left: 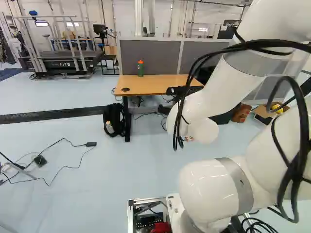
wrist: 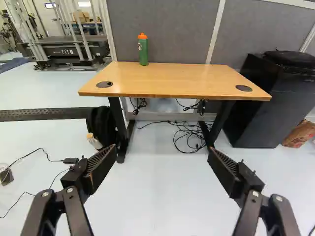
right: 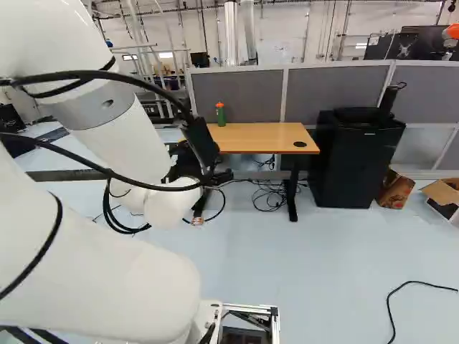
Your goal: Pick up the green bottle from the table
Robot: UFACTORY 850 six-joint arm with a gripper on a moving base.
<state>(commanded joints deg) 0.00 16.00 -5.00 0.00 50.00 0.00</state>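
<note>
Robot gripper (right: 204,154) spread wide, facing a wooden table (wrist: 172,81) with 1 green bottle (wrist: 142,51).
The gripper's 2 black fingers stand far apart, short of the table. The bottle, orange-capped, stands upright at the table's far edge, left of its middle, in front of a grey partition (wrist: 177,29). A black cabinet (wrist: 261,108) stands to the table's right; a black bag (wrist: 102,125) sits by its left leg.

Green bottle (wrist: 143,51), orange cap, closed; stood upright on wooden table (wrist: 172,81), near back edge, by gray partition (wrist: 160,32).
</note>
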